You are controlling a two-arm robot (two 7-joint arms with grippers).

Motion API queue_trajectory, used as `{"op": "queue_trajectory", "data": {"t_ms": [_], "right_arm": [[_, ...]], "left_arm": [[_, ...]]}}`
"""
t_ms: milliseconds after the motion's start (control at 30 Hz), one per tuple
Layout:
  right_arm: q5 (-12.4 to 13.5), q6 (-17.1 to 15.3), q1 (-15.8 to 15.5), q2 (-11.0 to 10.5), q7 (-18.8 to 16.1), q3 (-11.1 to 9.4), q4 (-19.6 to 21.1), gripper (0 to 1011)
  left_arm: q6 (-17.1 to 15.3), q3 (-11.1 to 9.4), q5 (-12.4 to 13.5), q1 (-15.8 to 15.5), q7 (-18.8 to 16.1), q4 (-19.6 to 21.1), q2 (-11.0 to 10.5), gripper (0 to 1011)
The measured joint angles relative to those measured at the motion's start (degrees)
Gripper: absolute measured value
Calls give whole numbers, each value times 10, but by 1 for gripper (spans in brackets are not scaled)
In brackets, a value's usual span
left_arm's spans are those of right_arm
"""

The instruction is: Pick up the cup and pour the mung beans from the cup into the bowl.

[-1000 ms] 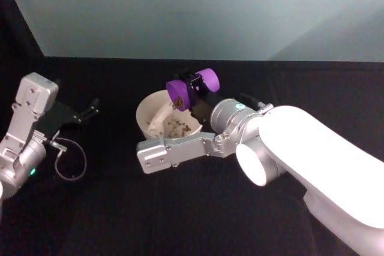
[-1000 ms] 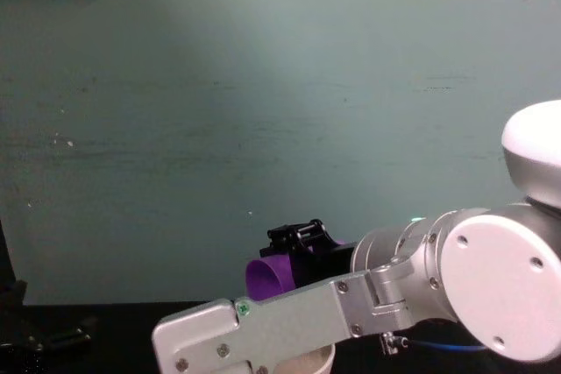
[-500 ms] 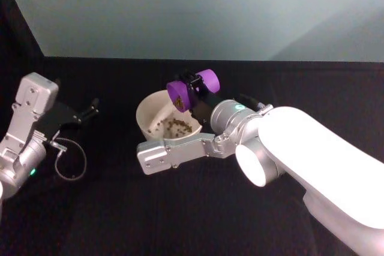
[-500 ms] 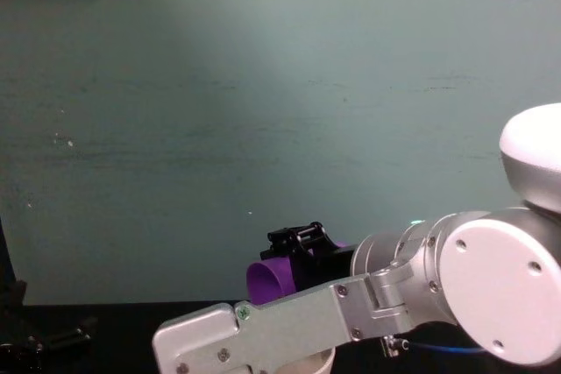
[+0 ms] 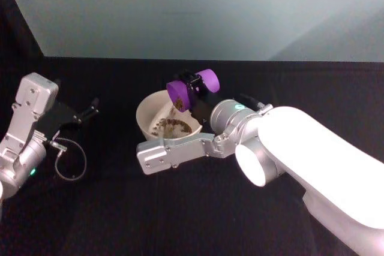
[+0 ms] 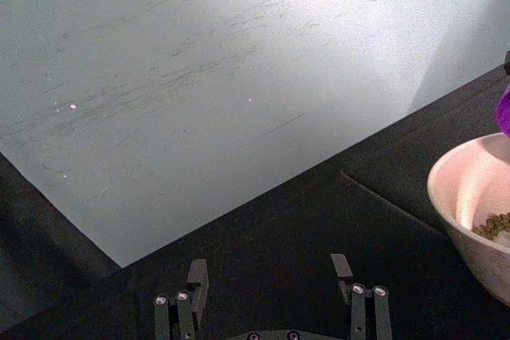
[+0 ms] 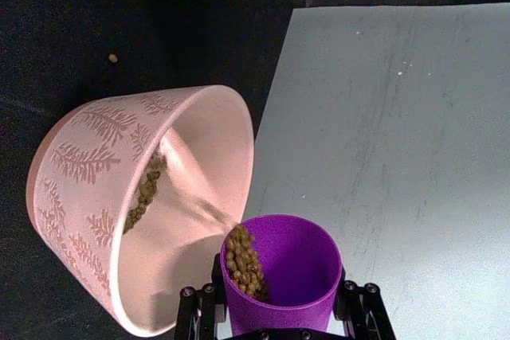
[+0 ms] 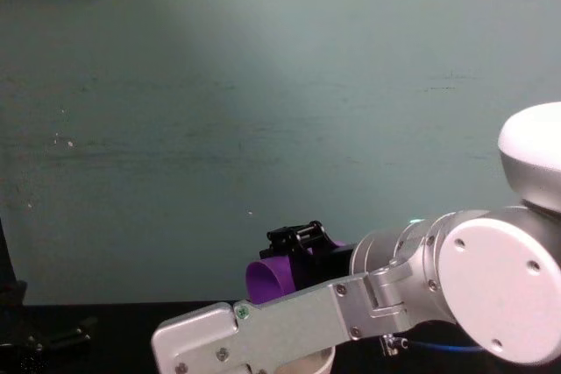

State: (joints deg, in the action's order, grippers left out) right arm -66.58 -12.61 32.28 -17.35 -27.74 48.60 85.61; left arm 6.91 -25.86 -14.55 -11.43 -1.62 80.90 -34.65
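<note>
Purple cup [image 5: 208, 80], pinched in the right gripper [image 5: 193, 84] and tipped sideways over the bowl [image 5: 143, 112], holds beans [image 7: 241, 263] at its lip with more already in the bowl, so pouring looks partway done; left gripper [image 6: 271, 296] sits spread, well left.

I see the black table [image 5: 120, 208] carrying the bowl [image 5: 149, 111] at eleven o'clock from centre, a stray bean [image 7: 112, 58] nearby.
</note>
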Motion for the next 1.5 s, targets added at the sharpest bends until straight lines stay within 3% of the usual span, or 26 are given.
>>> {"op": "queue_trajectory", "data": {"t_ms": [733, 1133, 1500], "right_arm": [[-21, -3, 5, -2, -6, 10, 7, 721], [-58, -11, 9, -6, -15, 25, 13, 720], [-70, -12, 9, -7, -20, 28, 16, 720]], "left_arm": [[0, 0, 0, 0, 0, 0, 0, 1000], [0, 0, 0, 0, 0, 0, 0, 1000], [0, 0, 0, 0, 0, 0, 0, 1000]]}}
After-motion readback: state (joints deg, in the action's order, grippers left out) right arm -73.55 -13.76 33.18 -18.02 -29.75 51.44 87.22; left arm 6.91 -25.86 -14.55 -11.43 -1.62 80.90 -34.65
